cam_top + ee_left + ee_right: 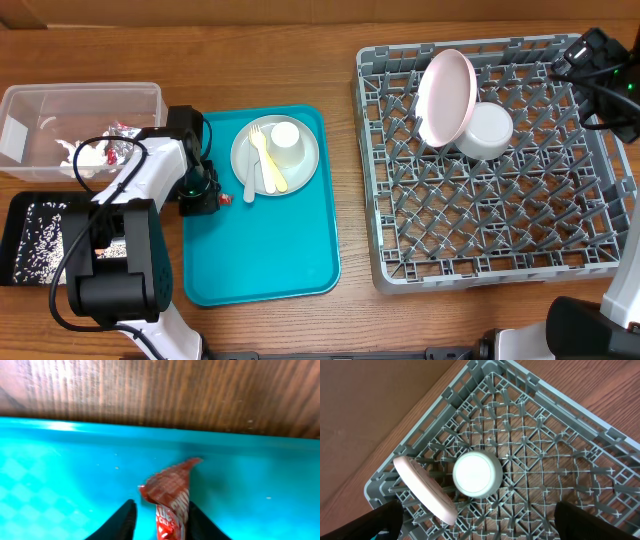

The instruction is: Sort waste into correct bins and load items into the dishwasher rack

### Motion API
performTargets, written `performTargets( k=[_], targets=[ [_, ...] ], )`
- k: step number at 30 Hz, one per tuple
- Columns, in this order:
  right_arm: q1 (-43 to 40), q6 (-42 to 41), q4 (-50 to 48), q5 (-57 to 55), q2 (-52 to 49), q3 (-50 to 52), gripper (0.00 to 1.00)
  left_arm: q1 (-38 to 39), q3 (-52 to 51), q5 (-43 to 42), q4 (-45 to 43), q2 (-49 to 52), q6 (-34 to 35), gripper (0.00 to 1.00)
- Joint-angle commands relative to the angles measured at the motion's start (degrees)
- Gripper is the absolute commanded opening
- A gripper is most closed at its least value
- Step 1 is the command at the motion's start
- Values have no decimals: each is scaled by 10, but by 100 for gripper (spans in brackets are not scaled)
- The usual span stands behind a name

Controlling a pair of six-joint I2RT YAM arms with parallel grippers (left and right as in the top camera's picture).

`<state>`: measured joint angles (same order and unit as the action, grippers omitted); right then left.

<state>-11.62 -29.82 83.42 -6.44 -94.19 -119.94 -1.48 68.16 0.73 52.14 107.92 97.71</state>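
A red foil wrapper lies on the teal tray's left edge. My left gripper is open with its fingers on either side of it; the wrapper touches the right finger. The gripper also shows in the overhead view. The clear tub holds a white napkin and another wrapper. The black tray holds rice. The pink plate and white bowl stand in the rack. My right gripper is open and empty above the rack's far right corner.
The teal tray carries a grey-green plate with a white cup and pale cutlery. The right wrist view shows the plate, bowl and rack grid below.
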Motion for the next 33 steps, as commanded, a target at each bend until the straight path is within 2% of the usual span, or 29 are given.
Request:
performTargets(
  k=[1, 7, 11, 14, 19, 26, 33],
  targets=[
    [-1, -3, -3, -8, 1, 0, 100, 5, -3, 12, 18, 8, -15, 29],
    [-1, -3, -3, -8, 1, 0, 100, 5, -3, -2, 46, 8, -20, 22],
    [-1, -3, -3, -8, 1, 0, 100, 5, -1, -24, 57, 8, -60, 20],
    [-1, -3, -3, -8, 1, 0, 100, 5, 3, -35, 67, 8, -81, 12],
    [-1, -3, -3, -8, 1, 0, 100, 5, 26, -38, 110, 7, -93, 4],
    [-1, -3, -3, -8, 1, 0, 100, 5, 102, -31, 202, 6, -95, 4],
    [-1, -3, -3, -8, 1, 0, 100, 5, 224, -14, 256, 6, -151, 4]
  ],
)
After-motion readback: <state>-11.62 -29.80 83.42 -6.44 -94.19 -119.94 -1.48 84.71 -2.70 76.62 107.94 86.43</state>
